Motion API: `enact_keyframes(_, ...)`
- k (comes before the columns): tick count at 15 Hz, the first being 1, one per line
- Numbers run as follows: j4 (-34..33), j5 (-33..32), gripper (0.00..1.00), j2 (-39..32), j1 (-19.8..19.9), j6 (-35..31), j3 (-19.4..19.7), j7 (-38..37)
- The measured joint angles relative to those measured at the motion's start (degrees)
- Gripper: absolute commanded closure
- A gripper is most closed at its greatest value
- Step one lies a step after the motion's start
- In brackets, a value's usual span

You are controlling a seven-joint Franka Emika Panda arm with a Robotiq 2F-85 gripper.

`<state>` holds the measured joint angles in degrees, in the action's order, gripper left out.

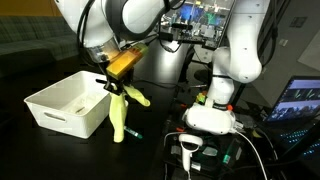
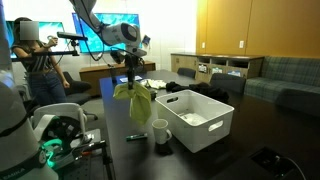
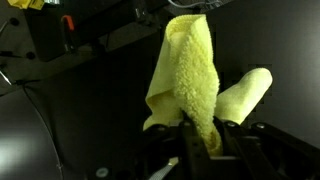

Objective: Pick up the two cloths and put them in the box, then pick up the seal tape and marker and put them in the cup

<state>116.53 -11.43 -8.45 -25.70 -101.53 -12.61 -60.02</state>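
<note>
Yellow cloth [image 3: 188,80]: off the table, held by the gripper [image 3: 200,150]. The jaws are clenched on one bunched edge of it, and the rest fills the centre of the wrist view in two loose lobes.

Position: in both exterior views it dangles clear of the dark table, near the white bin [image 1: 55,118] but not over it. In an exterior view the cloth [image 1: 120,115] hangs at the bin's right-hand corner, below the gripper [image 1: 113,88]. In an exterior view the cloth [image 2: 136,98] sits left of centre, above the white mug [image 2: 160,131] and the marker [image 2: 135,137], with the bin [image 2: 205,135] to the right.

Handling, my read:
- Light, soft and fully limp, with a fluffy pile. It isn't slippery or fragile, so a plain pinch should hold.
- It has no stiffness, so the free ends droop and will likely swing.
- Gripped at the edge, the drape hangs long. Carry it high so the lobes clear the bin rim.
- If you re-grab, take a bunched fold nearer the middle to shorten the hang.

Count:
- 1 yellow cloth
- 1 bin
- 1 cup
- 1 marker, lying on the table beside the cup
- White cloth: something pale lies inside the bin, too small to tell what.
- Seal tape: you won't find it in these views.
</note>
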Motion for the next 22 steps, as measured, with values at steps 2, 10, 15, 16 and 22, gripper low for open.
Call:
enact_keyframes(2,-0.1,0.0,0.97,0.8,1.3,-0.1,0.0,0.0)
enact_keyframes(10,-2.8,0.0,0.97,8.2,8.2,-0.2,0.4,2.4)
enact_keyframes(15,-9.7,0.0,0.97,8.0,12.5,-1.1,1.9,7.8)
enact_keyframes(16,-11.4,0.0,0.97,7.2,13.3,-1.4,2.4,9.3)
enact_keyframes(22,-23.3,2.4,0.97,-3.9,17.1,-4.5,6.4,16.8)
